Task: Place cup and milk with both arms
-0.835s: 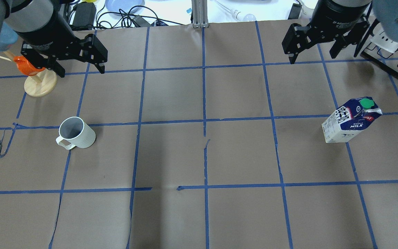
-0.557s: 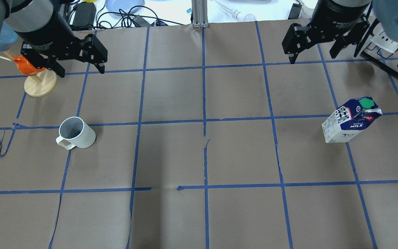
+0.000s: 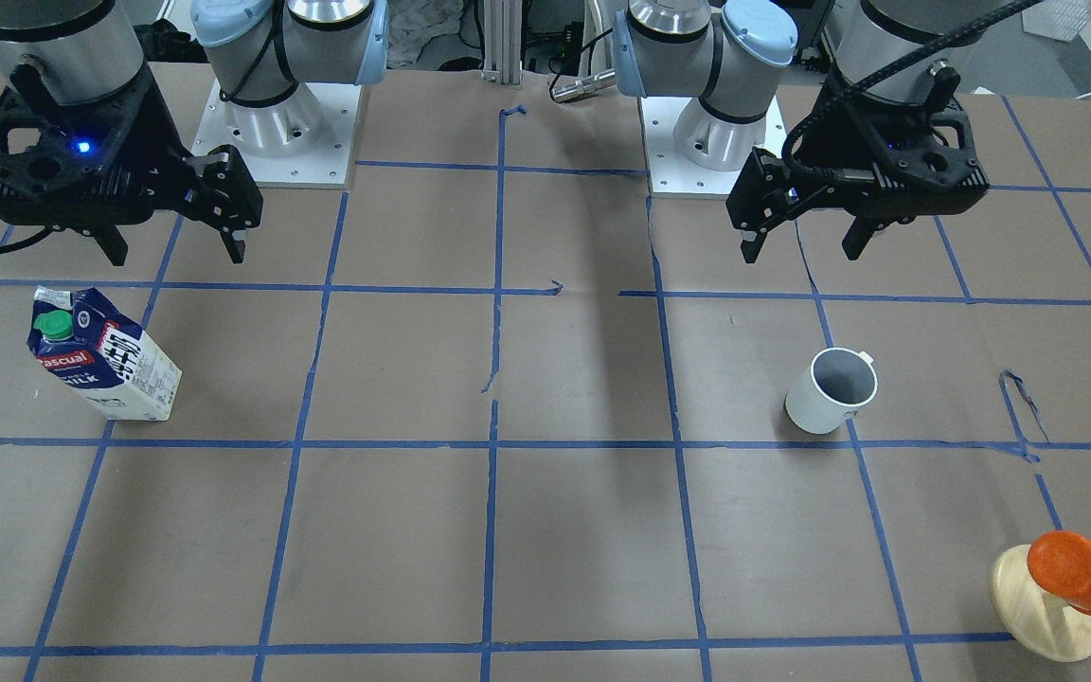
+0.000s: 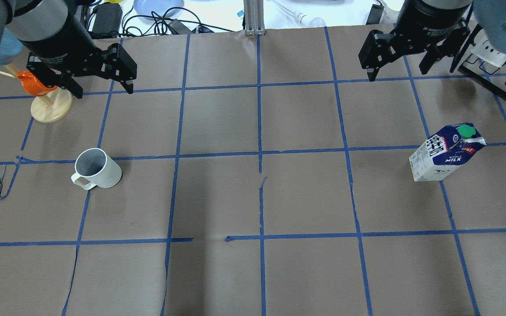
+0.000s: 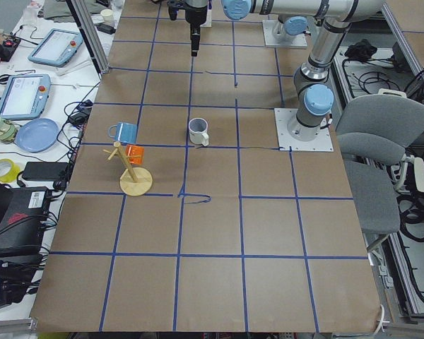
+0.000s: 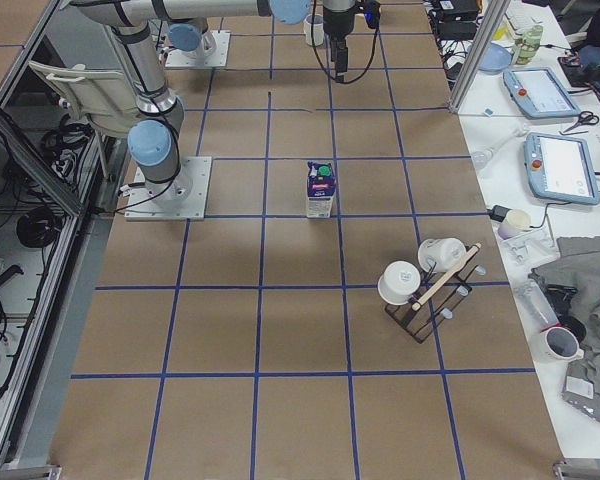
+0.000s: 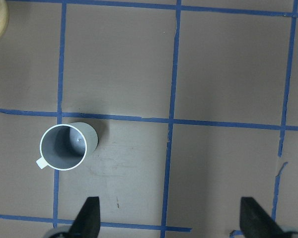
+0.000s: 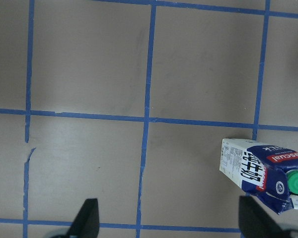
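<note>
The white cup (image 4: 97,169) stands upright on the brown paper table at the left, its handle towards the near left. It also shows in the front view (image 3: 830,390) and in the left wrist view (image 7: 67,146). My left gripper (image 4: 103,90) hangs open and empty above the table, beyond the cup. The blue and white milk (image 4: 446,152) carton with a green cap stands at the right. It also shows in the front view (image 3: 105,355) and in the right wrist view (image 8: 260,173). My right gripper (image 4: 397,74) hangs open and empty beyond it.
An orange cup-like object on a wooden stand (image 4: 44,98) sits just left of the left gripper. A black wire rack with white cups (image 4: 494,61) stands at the far right. Cables and a blue plate (image 4: 156,6) lie past the table's far edge.
</note>
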Tool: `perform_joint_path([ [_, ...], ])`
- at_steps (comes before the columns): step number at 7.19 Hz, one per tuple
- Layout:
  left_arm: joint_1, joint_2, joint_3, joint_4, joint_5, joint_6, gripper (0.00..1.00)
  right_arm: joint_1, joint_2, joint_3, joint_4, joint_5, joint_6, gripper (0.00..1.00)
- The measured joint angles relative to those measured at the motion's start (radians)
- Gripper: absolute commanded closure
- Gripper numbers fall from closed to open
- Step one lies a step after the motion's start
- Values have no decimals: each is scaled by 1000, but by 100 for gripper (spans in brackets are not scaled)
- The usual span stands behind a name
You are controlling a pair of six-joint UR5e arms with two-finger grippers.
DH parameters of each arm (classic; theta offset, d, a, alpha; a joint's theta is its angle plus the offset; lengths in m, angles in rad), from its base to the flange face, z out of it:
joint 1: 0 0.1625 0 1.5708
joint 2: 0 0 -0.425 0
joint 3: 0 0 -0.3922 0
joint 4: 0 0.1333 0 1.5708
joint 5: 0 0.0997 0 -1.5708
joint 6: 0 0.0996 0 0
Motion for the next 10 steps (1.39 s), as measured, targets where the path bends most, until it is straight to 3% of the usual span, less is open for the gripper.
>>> perform_joint_path([
  [10,0,-14,5,2,-8,0,0,0,0,2,0,1,0,0],
])
